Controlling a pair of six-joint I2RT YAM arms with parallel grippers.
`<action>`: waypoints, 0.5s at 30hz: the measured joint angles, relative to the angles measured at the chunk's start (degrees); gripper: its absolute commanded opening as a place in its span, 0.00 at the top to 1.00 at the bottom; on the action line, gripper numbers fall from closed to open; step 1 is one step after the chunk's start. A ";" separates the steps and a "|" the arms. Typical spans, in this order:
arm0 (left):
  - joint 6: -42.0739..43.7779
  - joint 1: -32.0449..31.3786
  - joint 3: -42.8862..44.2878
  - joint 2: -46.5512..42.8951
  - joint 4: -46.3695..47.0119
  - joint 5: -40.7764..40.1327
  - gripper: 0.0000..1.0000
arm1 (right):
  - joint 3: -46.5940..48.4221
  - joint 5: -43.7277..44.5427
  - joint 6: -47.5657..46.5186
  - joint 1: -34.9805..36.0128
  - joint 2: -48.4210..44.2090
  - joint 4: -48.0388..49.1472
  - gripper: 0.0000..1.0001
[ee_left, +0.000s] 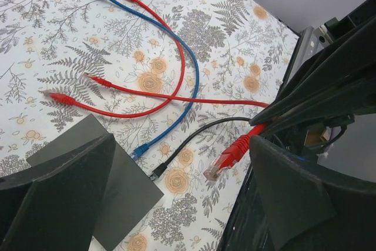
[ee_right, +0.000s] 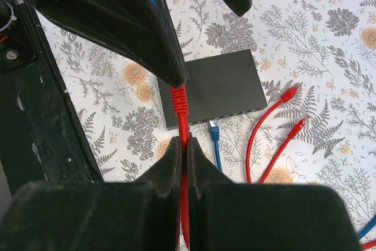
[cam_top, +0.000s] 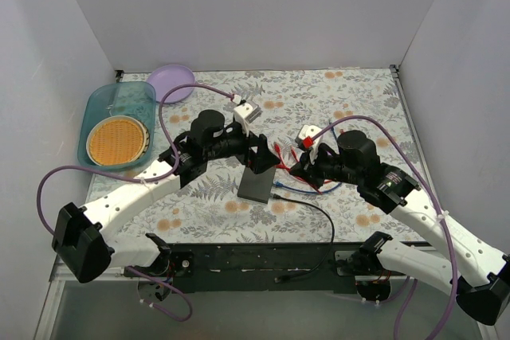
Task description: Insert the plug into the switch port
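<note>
Red plug point(ee_right: 178, 101), clamped by your right tool point(ee_right: 182, 145), points at the switch's point(ee_right: 220, 80) 7 o'clock corner; square it to a port, left tool point(ee_left: 182, 163) gaping wide.

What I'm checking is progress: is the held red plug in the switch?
No, the held red plug hangs apart from the switch, tip bare.

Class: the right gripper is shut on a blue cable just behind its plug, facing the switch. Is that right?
No: it is a red cable, not blue. The right wrist view shows the right gripper shut on it just behind its plug, facing the switch.
</note>
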 measured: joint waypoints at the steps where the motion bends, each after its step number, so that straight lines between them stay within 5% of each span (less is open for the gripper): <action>1: -0.42 0.31 -0.50 -0.42 0.33 0.00 0.07 | 0.00 0.04 0.07 0.00 -0.02 0.00 0.99; 15: -2.36 1.01 -5.22 -3.43 7.43 9.64 0.16 | 0.00 1.90 0.44 0.00 -1.95 0.04 0.99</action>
